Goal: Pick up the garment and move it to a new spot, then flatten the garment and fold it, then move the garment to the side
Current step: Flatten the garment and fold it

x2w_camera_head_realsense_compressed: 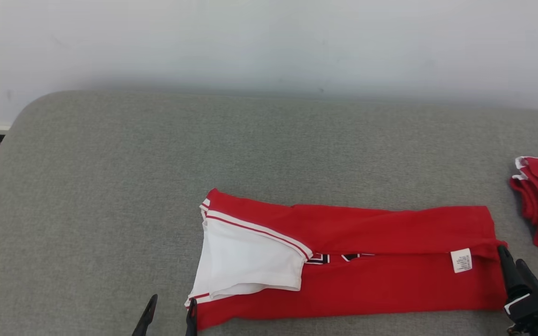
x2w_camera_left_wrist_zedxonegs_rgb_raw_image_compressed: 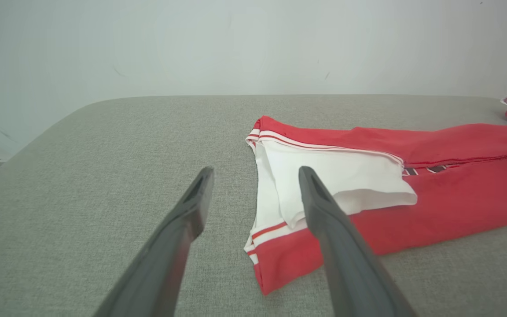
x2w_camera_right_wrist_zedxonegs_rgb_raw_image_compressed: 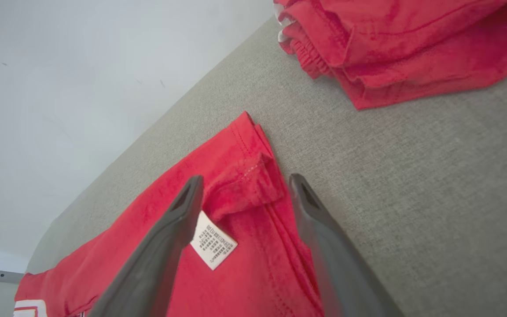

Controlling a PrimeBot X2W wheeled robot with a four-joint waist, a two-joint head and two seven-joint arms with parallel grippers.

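Red garment [x2w_camera_head_realsense_compressed: 390, 280], left end effector [x2w_camera_head_realsense_compressed: 173, 299] spread wide, right end effector [x2w_camera_head_realsense_compressed: 511, 255] spread wide

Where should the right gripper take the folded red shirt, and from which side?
Probably take the red shirt at its right-end hem, on the raised flap beside the care label. Come from the right end, low: the layers meet there in one edge, and the right gripper stands with open jaws either side of it.
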